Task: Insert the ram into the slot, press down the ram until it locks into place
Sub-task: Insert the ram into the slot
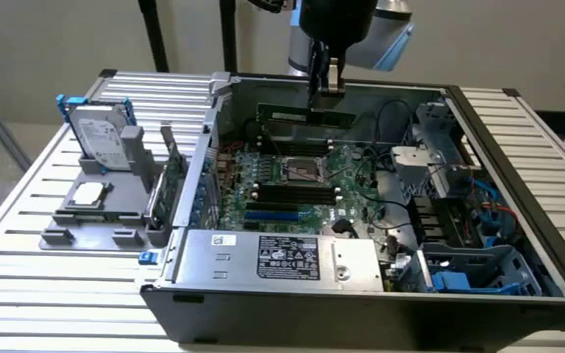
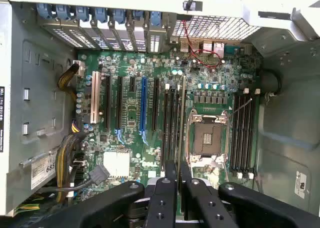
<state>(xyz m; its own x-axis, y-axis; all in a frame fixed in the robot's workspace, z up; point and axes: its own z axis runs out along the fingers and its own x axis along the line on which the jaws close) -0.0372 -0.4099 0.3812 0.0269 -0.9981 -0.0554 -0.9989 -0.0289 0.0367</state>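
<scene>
The end effector (image 1: 329, 91) pinched the ram (image 1: 297, 115) high above the slot (image 2: 172, 123). I think the ram needed to be level and lined up, then pushed down evenly.

Green ram (image 1: 293, 115) hangs level above black slot (image 1: 285, 193).

Soft even indoor light, faint shadows

Ram (image 2: 181, 120) edge-on in the tool (image 2: 178, 169), over black slots (image 2: 168, 123).
</scene>
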